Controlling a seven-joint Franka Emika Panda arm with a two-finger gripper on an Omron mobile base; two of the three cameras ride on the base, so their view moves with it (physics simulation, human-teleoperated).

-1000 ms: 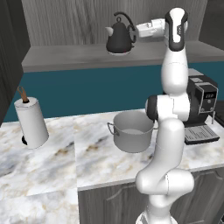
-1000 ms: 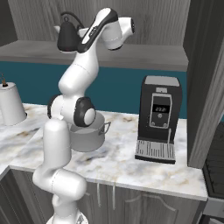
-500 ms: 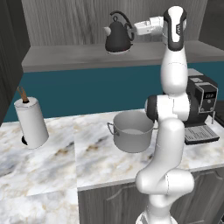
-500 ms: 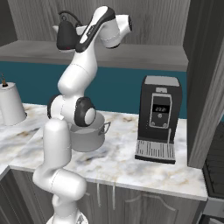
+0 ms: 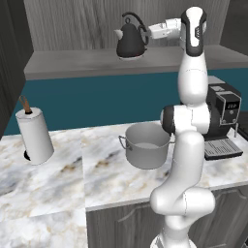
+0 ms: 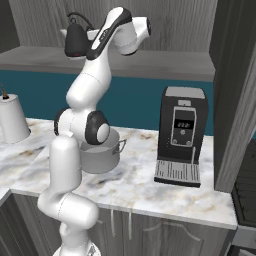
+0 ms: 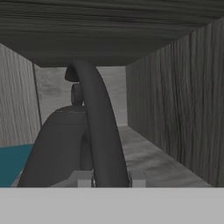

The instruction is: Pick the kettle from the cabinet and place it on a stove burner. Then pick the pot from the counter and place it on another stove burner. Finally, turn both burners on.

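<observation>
The two-finger gripper is clamped on the looping black handle of the small dark grey conical kettle, so the next move probably means lifting it clear of the dark wood-grain cabinet's grey shelf.

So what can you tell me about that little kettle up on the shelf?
The kettle is small, dark grey and cone-shaped, with a looping black handle arching over the top, a short pale spout and a small knob on its lid. It stands upright on the cabinet shelf. The gripper is shut on the handle, a fingertip showing on each side.
</observation>
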